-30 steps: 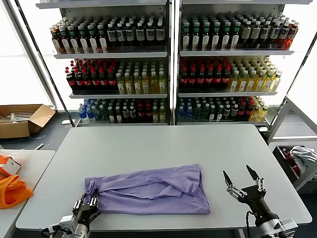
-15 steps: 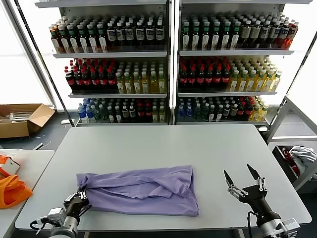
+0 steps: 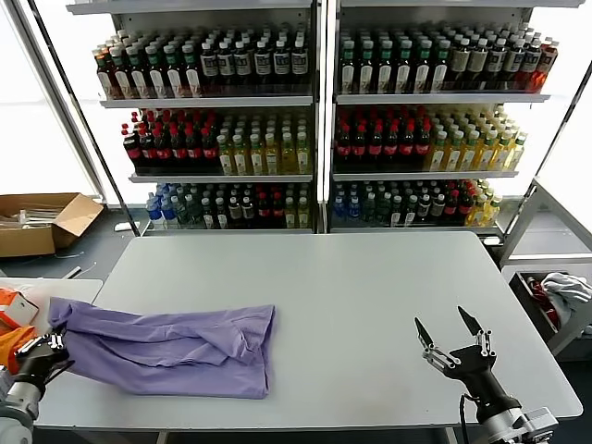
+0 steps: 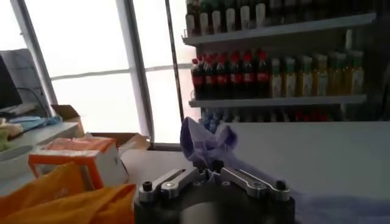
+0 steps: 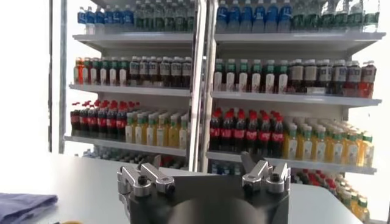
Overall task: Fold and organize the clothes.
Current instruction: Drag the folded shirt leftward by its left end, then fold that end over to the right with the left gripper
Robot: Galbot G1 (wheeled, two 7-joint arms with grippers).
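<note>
T-shirt [image 3: 166,340], lavender, lies bunched and folded over itself in lower left of head view, on the grey table [image 3: 351,287], w/ its left end dragged past the table's left edge. Left gripper [image 3: 42,355] sits at far lower-left of the frame, off the table edge, fingers pinched together on that end of the shirt. Left wrist view confirms: both fingers [image 4: 173,180] meet at centre w/ a tuft of purple fabric [image 4: 204,143] standing up between them; rest of the cloth trails toward lower right of that frame. Shirt's right end stops approx. mid-left of the table, edge folded under; no print visible from here.

Beside the left gripper, lower-left corner of head view: orange bag [image 3: 9,342] and an orange-white box [image 3: 17,307] on a side table [image 3: 55,289]; in left wrist view the bag [image 4: 67,195] and box [image 4: 76,158] fill the lower left. Probably touching the bag, but hard to tell.

Right gripper [image 3: 455,331] hovers over the table's lower right, well apart from the shirt, fingers spread wide, holding nothing. Right wrist view shows the fingers [image 5: 143,178] parted.

Behind the table, upper half of frame: shelves of bottles [image 3: 314,102]. Cardboard box [image 3: 42,222] on the floor, mid-left. Bin w/ white cloth [image 3: 555,296] at right edge.
</note>
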